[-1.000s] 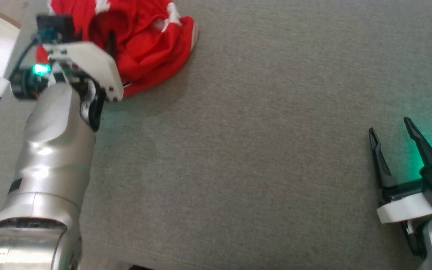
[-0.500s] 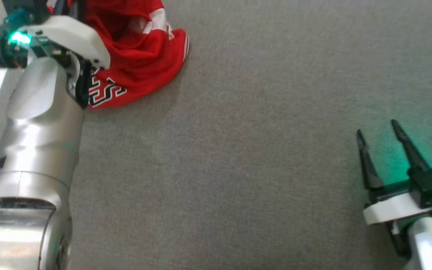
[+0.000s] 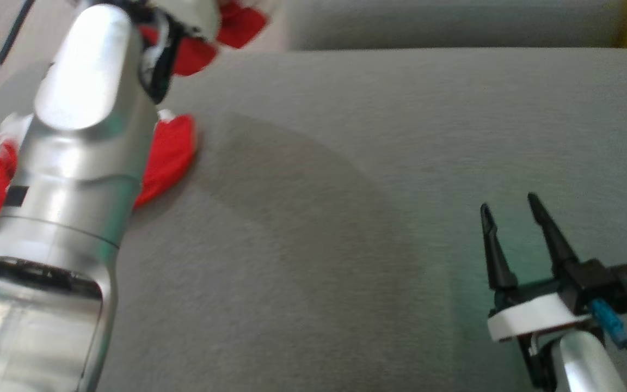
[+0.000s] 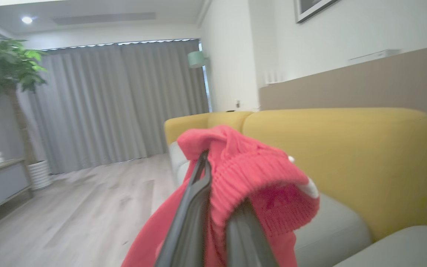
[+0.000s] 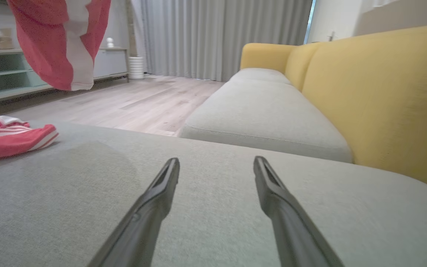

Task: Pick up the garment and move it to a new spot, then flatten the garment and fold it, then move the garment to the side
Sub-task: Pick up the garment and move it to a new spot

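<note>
Left wrist view | left gripper (image 4: 224,178) clamped on garment (image 4: 258,167) | right gripper (image 3: 508,203) apart, idle | advice: keep hem clear of sofa seat (image 3: 346,218) and carry right.

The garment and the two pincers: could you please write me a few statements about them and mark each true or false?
1. The left pincer is shut on the garment. True.
2. The right pincer is shut. False: it is open and holds nothing.
3. The whole garment lies flat on the seat. False: it hangs from the left pincer, clear of the seat.
4. The sofa back is yellow. True.
</note>
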Controlling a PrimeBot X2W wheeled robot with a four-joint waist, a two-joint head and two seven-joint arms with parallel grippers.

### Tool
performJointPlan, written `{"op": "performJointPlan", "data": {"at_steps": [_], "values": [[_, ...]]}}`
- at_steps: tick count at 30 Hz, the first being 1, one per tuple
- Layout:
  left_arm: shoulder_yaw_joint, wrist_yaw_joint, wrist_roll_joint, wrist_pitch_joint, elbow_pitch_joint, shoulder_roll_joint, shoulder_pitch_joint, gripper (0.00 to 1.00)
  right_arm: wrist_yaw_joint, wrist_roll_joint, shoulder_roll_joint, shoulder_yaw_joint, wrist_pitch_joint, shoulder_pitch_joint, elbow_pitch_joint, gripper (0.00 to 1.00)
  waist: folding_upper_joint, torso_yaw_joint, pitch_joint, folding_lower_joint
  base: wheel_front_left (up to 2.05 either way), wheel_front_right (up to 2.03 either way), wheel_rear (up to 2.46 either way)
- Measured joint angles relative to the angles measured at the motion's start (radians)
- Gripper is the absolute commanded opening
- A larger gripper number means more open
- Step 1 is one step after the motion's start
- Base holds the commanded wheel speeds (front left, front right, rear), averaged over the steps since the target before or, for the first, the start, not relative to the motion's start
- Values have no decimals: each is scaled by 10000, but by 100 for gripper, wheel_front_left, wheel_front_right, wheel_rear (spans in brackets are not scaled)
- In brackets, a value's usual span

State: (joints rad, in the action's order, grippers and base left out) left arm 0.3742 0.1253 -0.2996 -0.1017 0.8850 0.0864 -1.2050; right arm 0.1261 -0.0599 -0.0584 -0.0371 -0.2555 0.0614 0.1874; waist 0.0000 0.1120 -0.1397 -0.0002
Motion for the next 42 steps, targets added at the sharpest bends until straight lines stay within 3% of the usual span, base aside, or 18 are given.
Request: {"op": "performJointPlan", "data": {"at_steps": [4,11,16,20,21,22,23,24,25,30,34,37,42], "values": [[805,71,-1206,328,-1114,-44,12,0,0,550,44,-295,0,-347,-15,100,0,-882,473,-1,0,0,0],[1162,71,-3425,790,-1902,-470,523,0,0,1062,88,-571,0,-423,-136,100,0,-2501,932,-1,0,0,0],[1214,29,-5315,616,-1325,-692,2413,0,0,1266,90,-708,0,-422,-140,100,0,-3345,881,0,0,0,0],[2242,-422,-6274,-650,-729,-667,4742,0,0,1306,94,-840,2,-404,-153,100,0,-3651,488,3,0,0,0],[2489,-522,-6211,-1005,-441,-650,5158,0,0,1304,94,-846,2,-372,-157,100,0,-3672,351,3,0,0,0],[2556,-635,-6159,-1250,-190,-631,5495,10,0,1304,94,-844,2,-319,-157,100,0,-3685,224,4,0,0,0],[2558,-782,-6155,-1386,-4,-608,5743,10,0,1302,96,-832,2,-276,-167,100,0,-3692,117,4,0,0,0],[2560,-934,-6096,-1440,136,-585,5875,46,0,1298,98,-800,2,-260,-176,100,0,-3685,38,4,0,0,0],[2439,-1114,-5858,-1463,111,-568,5947,100,0,1281,102,-746,2,-268,-173,100,0,-3648,-3,5,0,0,0],[1453,-1804,-3693,-1476,-1421,-539,6321,100,0,1166,104,-366,2,-387,-128,100,0,-3239,149,4,0,0,0],[581,-2318,-2105,-1492,-2991,-520,8226,100,0,1093,117,-142,2,-830,-121,100,0,-2831,631,1,0,0,0],[69,-2410,-1233,-1494,-4034,-495,9824,100,0,1032,121,13,2,-1306,-115,100,0,-2399,958,-1,0,0,0],[-525,-2397,-848,-1503,-4915,-443,11360,100,0,1026,130,242,2,-1593,-105,100,0,-1650,1459,0,0,0,0]]}}
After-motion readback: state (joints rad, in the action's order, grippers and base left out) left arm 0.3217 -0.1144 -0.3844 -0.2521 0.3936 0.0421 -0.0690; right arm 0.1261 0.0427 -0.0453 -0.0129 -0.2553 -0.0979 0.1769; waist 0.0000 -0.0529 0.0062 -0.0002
